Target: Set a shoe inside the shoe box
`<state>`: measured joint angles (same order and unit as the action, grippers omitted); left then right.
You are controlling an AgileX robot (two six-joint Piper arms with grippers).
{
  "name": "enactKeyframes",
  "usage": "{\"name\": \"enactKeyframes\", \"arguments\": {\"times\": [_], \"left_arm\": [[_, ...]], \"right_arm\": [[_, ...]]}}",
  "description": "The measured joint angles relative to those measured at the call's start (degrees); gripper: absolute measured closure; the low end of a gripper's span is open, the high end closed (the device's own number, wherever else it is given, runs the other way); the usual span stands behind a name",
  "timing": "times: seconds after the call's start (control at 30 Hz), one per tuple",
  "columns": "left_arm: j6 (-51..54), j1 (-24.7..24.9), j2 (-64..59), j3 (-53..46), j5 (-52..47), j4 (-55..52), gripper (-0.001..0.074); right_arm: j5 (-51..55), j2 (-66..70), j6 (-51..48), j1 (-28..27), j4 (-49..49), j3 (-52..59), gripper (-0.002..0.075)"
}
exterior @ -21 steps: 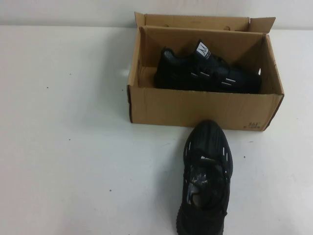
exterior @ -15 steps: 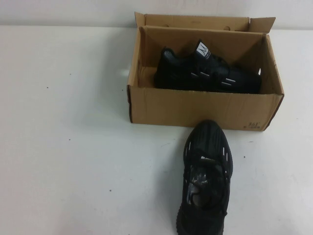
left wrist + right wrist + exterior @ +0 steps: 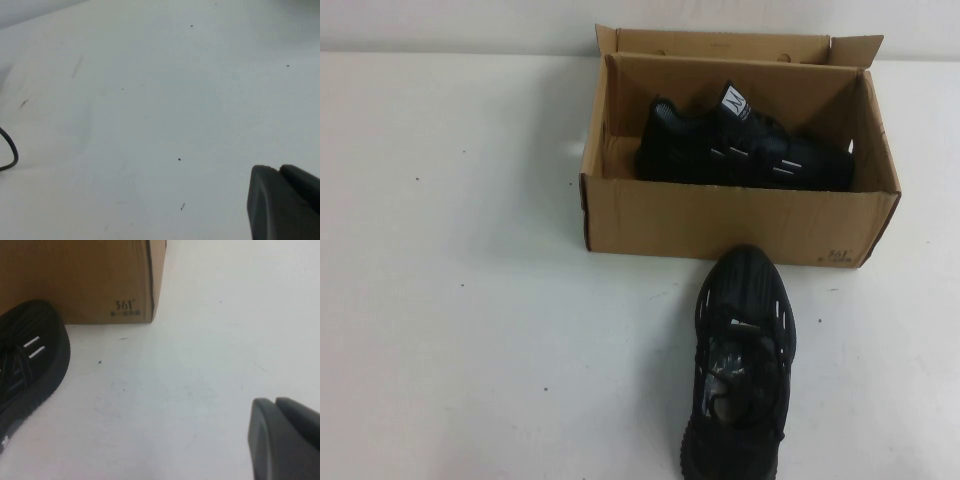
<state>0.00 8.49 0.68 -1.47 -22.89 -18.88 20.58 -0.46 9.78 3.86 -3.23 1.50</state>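
Black shoes, two: one [image 3: 745, 150] on its side inside the cardboard shoe box [image 3: 730, 225], partly hidden by the front wall; the other shoe [image 3: 740, 365] on the white tabletop [image 3: 460, 300], toe touching or just short of the box, heel cut off. Left end effector [image 3: 285, 205] and right end effector [image 3: 286, 440] only partly in frame above bare tabletop, out of the high view; both fully shut, empty.
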Motion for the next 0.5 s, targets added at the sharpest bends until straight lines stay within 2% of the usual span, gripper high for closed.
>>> {"name": "enactKeyframes", "arguments": {"times": [0.3,0.5], "left_arm": [[0.00,0.00,0.00,0.00,1.07,-1.54,0.0736],[-0.66,0.00,0.00,0.00,14.16,-1.54,0.0736]], "right_arm": [[-5.55,0.00,0.00,0.00,0.00,0.12,0.0743],[-16.90,0.00,0.00,0.00,0.00,0.12,0.0743]]}}
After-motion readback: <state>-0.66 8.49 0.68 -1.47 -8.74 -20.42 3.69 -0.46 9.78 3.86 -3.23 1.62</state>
